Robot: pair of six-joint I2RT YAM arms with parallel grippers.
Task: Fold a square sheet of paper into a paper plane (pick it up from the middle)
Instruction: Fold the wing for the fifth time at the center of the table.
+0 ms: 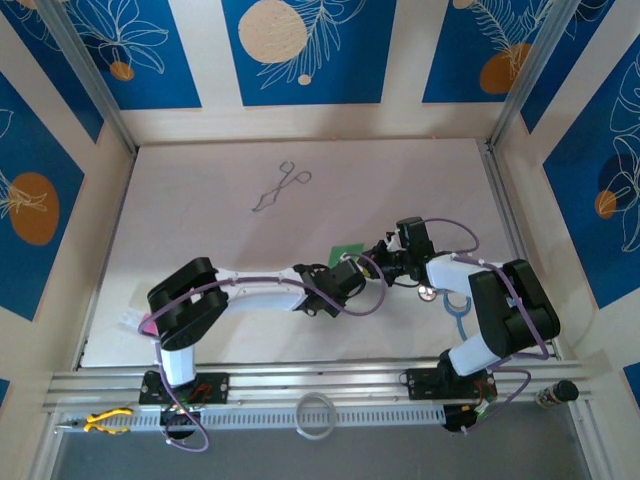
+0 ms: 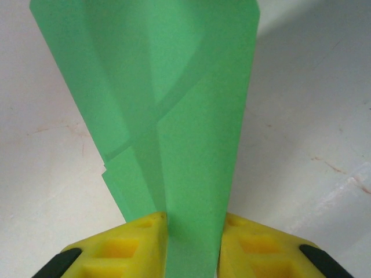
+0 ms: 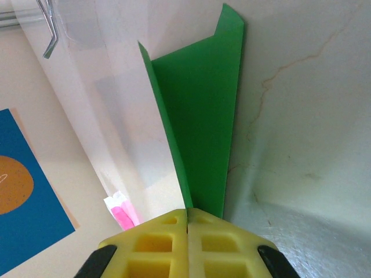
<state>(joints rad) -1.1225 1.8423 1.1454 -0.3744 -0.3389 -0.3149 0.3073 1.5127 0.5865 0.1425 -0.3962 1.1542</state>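
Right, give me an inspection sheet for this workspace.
Surface: table white, faintly scuffed.
Job's things: paper green, folded, between the grippers.
Clutter: forceps far left; pink item at the near left edge; pliers by the front rail.
Grippers: right gripper shut on the paper; left gripper fingers flank it, grip unclear.
Cables: purple cables along both arms.
Surroundings: blue patterned panels, metal frame.
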